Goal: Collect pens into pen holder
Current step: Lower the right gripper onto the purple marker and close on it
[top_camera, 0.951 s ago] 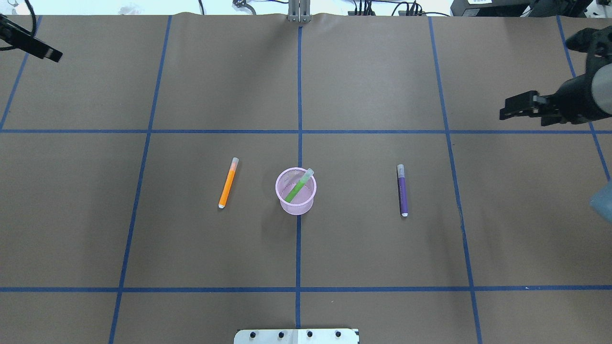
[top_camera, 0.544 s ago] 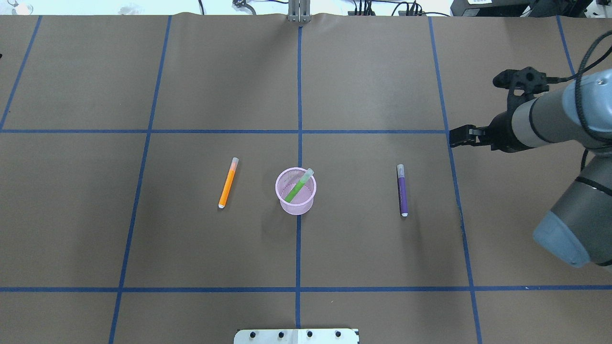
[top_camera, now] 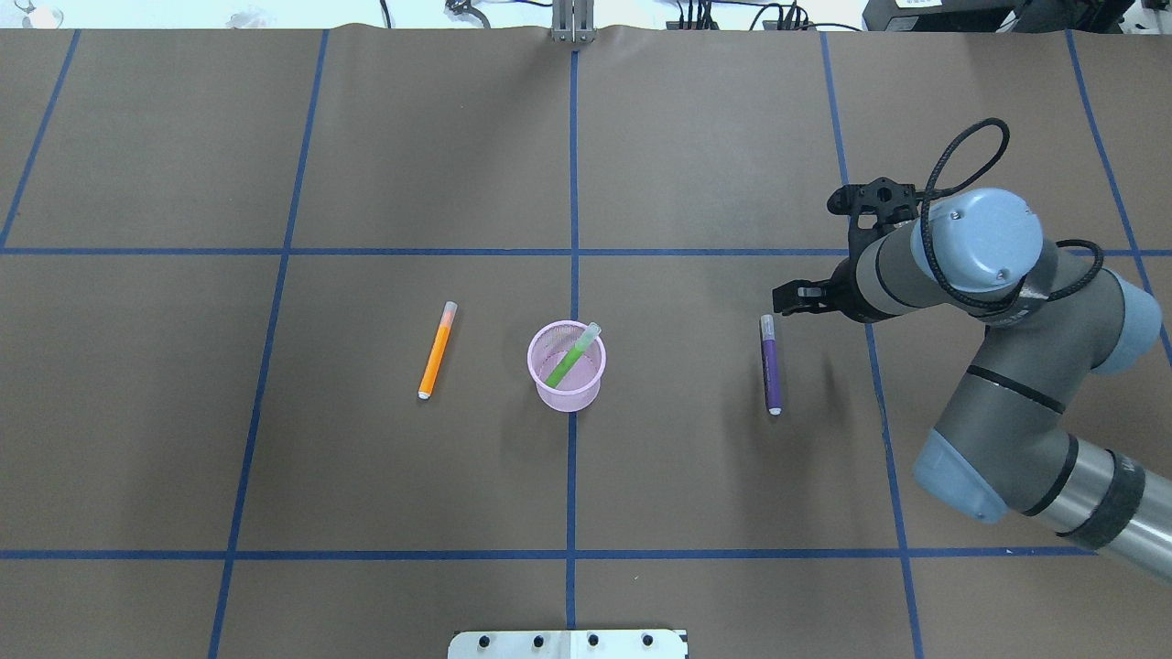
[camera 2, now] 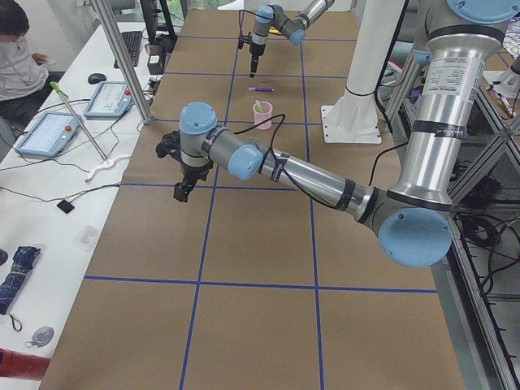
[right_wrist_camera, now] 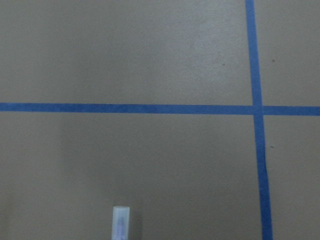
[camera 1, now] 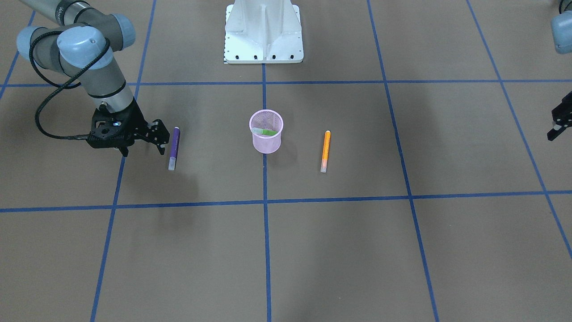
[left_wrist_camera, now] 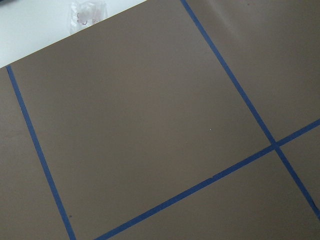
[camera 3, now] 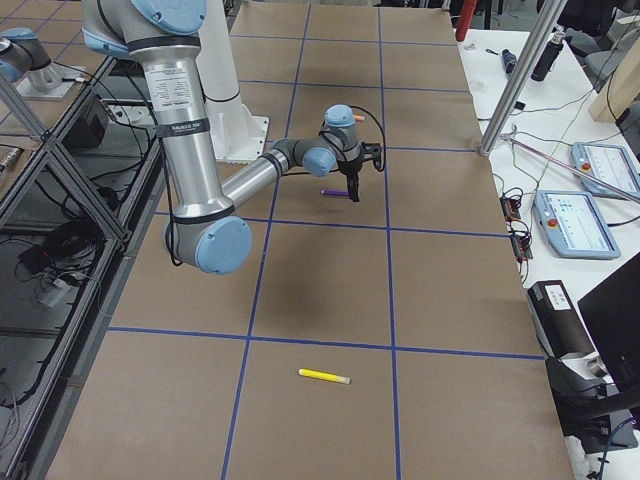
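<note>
The pink mesh pen holder (top_camera: pixel 567 380) (camera 1: pixel 266 142) stands mid-table with the green pen (top_camera: pixel 568 359) leaning inside. The orange pen (top_camera: pixel 437 351) (camera 1: pixel 325 150) lies on its left in the overhead view. The purple pen (top_camera: pixel 771 364) (camera 1: pixel 174 147) lies on its right. My right gripper (top_camera: pixel 789 300) (camera 1: pixel 143 151) is open and empty, just beside the purple pen's capped end (right_wrist_camera: pixel 120 222). A yellow pen (camera 3: pixel 324 376) lies far off at the table's right end. My left gripper (camera 1: pixel 556 127) (camera 2: pixel 182 188) hovers far to the left; it is open.
The white pedestal base (camera 1: pixel 263 33) (top_camera: pixel 568 643) stands at the robot's edge of the table. Blue tape lines (top_camera: pixel 573 252) grid the brown table cover. Tablets and cables lie on the side bench (camera 2: pixel 49 134).
My right arm has swung in from the right edge to the purple pen's capped end. My left gripper has left the overhead view. The pens and holder have not moved.
</note>
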Available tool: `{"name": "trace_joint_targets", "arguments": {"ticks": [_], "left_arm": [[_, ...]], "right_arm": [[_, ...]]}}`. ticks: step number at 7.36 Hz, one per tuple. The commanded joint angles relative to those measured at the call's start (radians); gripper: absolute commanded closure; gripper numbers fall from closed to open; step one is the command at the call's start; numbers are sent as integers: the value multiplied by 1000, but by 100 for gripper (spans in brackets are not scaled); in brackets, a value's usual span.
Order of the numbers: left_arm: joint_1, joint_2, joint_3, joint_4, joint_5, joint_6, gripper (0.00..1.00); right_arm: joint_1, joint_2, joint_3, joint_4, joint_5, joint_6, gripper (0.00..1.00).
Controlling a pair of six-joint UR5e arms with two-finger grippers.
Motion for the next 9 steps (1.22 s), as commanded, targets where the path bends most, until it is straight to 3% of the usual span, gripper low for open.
{"name": "trace_joint_targets", "arguments": {"ticks": [1, 4, 6, 8, 9], "left_arm": [[1, 1, -8, 0, 0, -1, 0], [3, -4, -8, 0, 1, -6, 0], [3, -4, -9, 0, 1, -7, 0], [3, -4, -9, 0, 0, -7, 0], [3, -4, -9, 0, 0, -7, 0]], "right_arm": [[-37, 52, -65, 3, -20, 28, 9], [-69, 72, -86, 1, -39, 104, 30], [-92, 71, -97, 0, -59, 111, 34], [-94, 68, -100, -2, -59, 111, 60], [-95, 65, -100, 0, -59, 111, 61]]}}
